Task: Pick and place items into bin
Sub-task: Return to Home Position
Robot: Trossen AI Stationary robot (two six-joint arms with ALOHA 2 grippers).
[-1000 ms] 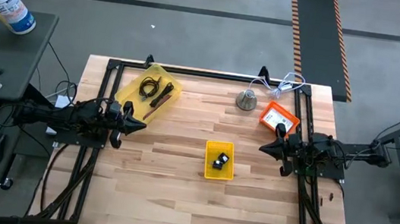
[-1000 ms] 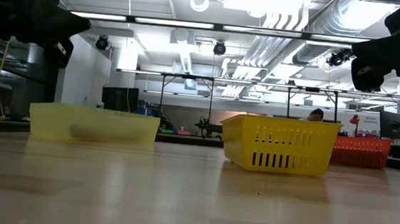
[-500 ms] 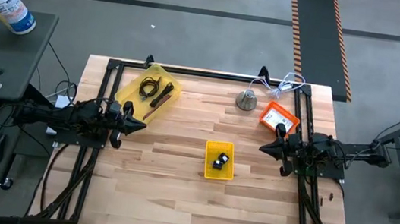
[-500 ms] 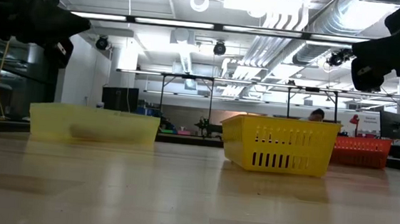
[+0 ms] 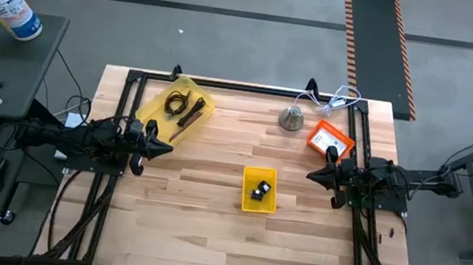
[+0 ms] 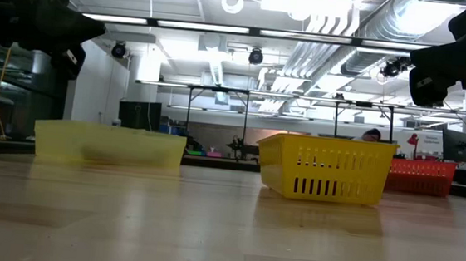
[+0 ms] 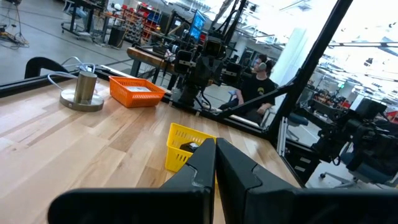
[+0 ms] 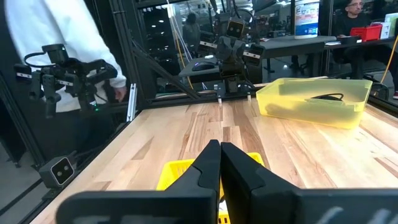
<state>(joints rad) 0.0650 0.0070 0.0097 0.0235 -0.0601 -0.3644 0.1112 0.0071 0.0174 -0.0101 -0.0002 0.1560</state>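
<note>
The left claw point(image 5: 165, 149) and right claw point(image 5: 313, 174) are held clenched, empty, above the bench point(image 5: 198, 227) either side of the yellow basket point(image 5: 246, 188) containing black blocks point(image 5: 261, 190); a parked posture is inferred.

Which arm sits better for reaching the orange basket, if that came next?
Right, probably. The right gripper, shut, hangs close to the orange basket; the left gripper waits across the table.

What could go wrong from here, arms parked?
Left gripper, shut, is parked just short of the light yellow bin; its next move out might clip the bin's near corner. A person in white stands close beyond the table's frame, possibly within arm reach. Right gripper waits shut by the orange basket.
</note>
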